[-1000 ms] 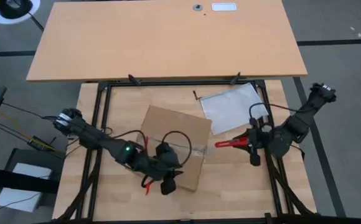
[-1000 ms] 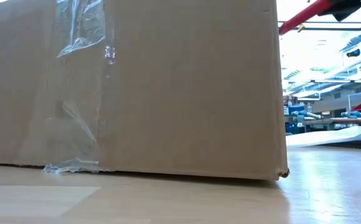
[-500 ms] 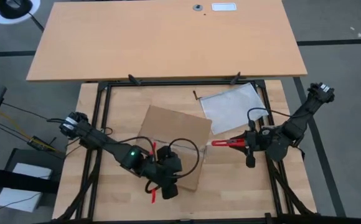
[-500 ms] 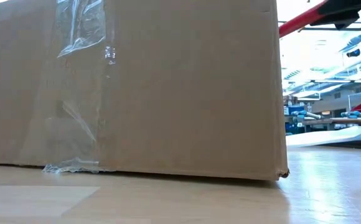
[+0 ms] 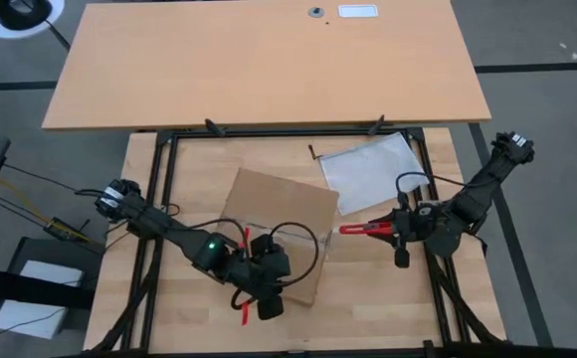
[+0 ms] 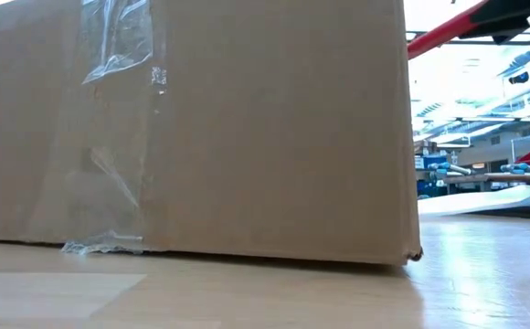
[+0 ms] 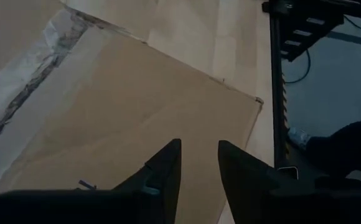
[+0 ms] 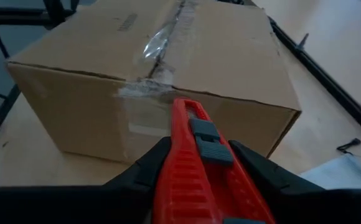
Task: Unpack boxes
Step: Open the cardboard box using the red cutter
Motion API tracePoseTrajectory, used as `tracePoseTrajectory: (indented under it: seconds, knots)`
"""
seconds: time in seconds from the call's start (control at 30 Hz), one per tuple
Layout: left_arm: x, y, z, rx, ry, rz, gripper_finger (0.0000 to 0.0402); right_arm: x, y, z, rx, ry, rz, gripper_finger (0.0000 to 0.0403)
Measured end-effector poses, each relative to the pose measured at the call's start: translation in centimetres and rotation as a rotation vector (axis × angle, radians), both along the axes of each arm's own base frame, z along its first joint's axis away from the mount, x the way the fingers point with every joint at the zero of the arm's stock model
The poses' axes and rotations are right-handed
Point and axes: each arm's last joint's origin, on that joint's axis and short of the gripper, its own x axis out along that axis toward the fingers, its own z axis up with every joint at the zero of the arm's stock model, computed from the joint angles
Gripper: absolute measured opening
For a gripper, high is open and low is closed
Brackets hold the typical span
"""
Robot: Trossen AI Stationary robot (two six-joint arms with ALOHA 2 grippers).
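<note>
The brown cardboard box (image 5: pixel 279 231) stands on its bottom on the wooden table, its flaps shut under a strip of clear tape (image 8: pixel 162 43). In the low view its side (image 6: pixel 201 137) fills most of the picture. My left gripper (image 5: pixel 269 298) hovers over the box top near its near corner (image 7: pixel 258 99). It stands open with nothing between its fingers (image 7: pixel 199 144). My right gripper (image 5: pixel 398 231) is to the right of the box, shut on a red box cutter (image 5: pixel 363 228) whose tip points at the box's right side. My right gripper pinches the cutter's red handle (image 8: pixel 187 180) by its two sides between its fingers. The cutter lies along the fingers and reaches out past their tips, with its grey slider (image 8: pixel 205 140) facing up. The fingers come from the table's right, slanting slightly down. The cutter is held clear of the table (image 6: pixel 439 32).
A flat pale plastic bag (image 5: pixel 373 169) lies at the far right, just beyond the box. Black frame rails (image 5: pixel 159 199) run along the table's left, right and far sides. A large wooden board (image 5: pixel 269 60) lies beyond the far rail. Bare table is near the front right.
My left gripper has tipped a little and eased toward the near edge over the box's near corner. My right gripper has turned slightly, so the cutter lies more level with its tip a bit closer to the box. The box has stayed put.
</note>
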Motion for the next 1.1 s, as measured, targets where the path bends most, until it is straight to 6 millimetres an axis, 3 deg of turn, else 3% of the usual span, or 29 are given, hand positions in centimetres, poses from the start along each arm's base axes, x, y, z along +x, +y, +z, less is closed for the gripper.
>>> tracePoseTrajectory:
  seconds: [1.1]
  knots:
    - [0.00, 0.00, 0.00, -0.003, 0.000, 0.003, 0.0117, 0.18, -0.38, -0.07, -0.069, 0.022, 0.005, 0.0136]
